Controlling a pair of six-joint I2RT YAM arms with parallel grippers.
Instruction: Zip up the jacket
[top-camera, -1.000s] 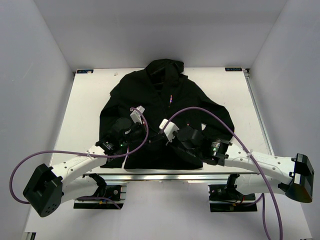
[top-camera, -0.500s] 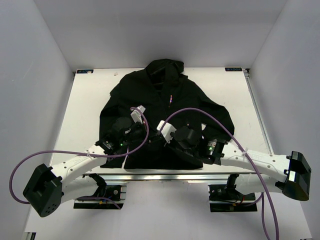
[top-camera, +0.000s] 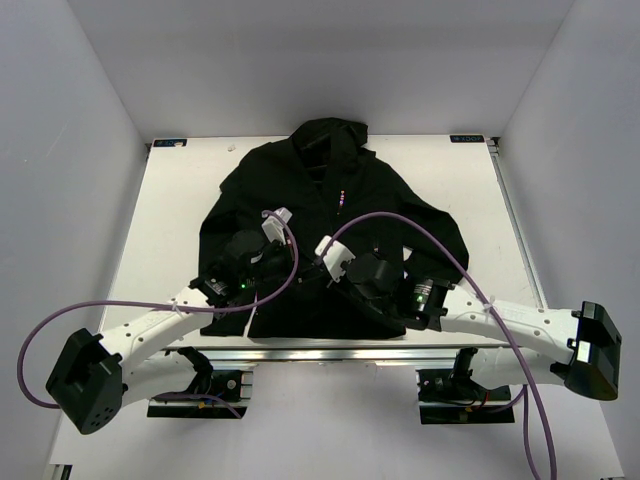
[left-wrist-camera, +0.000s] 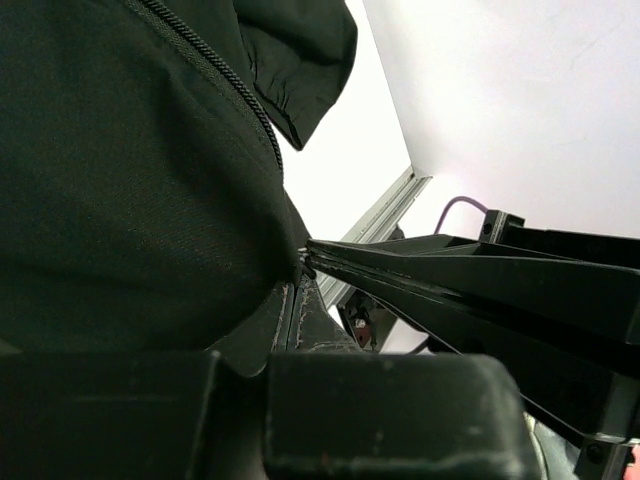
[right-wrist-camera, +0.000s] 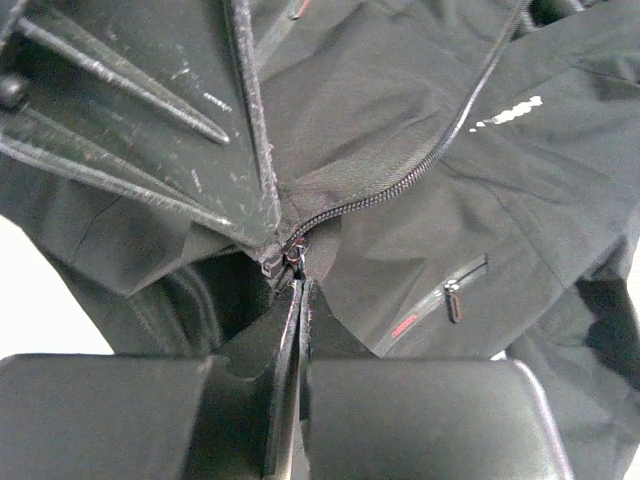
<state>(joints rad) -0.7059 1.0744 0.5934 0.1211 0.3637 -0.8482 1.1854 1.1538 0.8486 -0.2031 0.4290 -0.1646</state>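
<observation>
**Operator:** What surrounds you, seen from above?

**Robot:** Pale walls (top-camera: 90, 100) box in a white table (top-camera: 170, 200). The jacket (top-camera: 300, 190) lies flat across the middle of it, with the hood at the far edge, the sleeves spread and the hem toward my bases. Both my arms reach in over the hem. My left gripper (top-camera: 292, 280) and my right gripper (top-camera: 314, 278) meet nose to nose low on the front. It is black on black there, so I cannot read the jaws from this view.

**Operator:** And your left wrist camera?

**Robot:** Dark cloth fills the left side, and the zipper (left-wrist-camera: 245, 95) curves down across it. A sleeve cuff (left-wrist-camera: 300, 70) rests on the table above. My left gripper is clamped with no gap, and the cloth edge runs right into its tips. My right fingers (left-wrist-camera: 450, 290) come in from the right to the same spot.

**Operator:** Right wrist?

**Robot:** My right gripper is pressed closed, with its tips directly under the zipper slider (right-wrist-camera: 292, 255). I cannot tell whether they pinch the pull. My left fingers (right-wrist-camera: 245, 120) slant down from the upper left and pinch the fabric just beside that slider. A small pocket zip (right-wrist-camera: 455, 290) sits to the right.
</observation>
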